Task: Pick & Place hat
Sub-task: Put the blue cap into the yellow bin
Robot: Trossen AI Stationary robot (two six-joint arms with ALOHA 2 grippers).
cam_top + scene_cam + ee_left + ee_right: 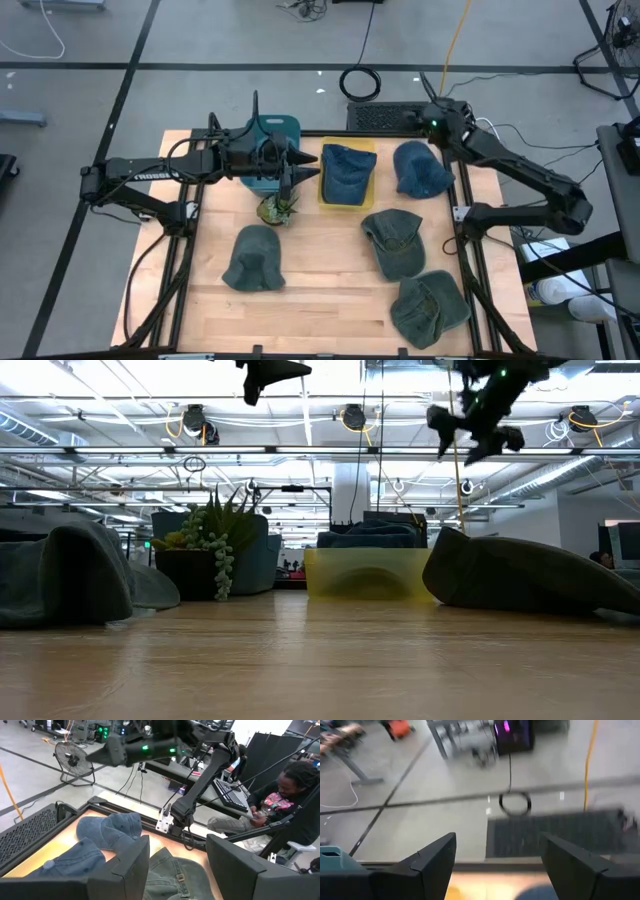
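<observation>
Several hats lie flat on the wooden table. A blue denim hat sits in a yellow tray. A second blue hat lies to its right. Three grey-green hats lie nearer: one on the left, one in the middle, one at the near right. My left gripper hangs open, high above the tray's left edge, touching nothing; its wrist view shows the denim hat and the blue hat beneath it. My right gripper is open, raised over the table's far edge beyond the blue hat.
A teal bin stands at the far edge under my left arm, and a small potted plant just near of it. A black mat lies past the far edge. A person sits beyond the table's right side. Bare wood lies between the near hats.
</observation>
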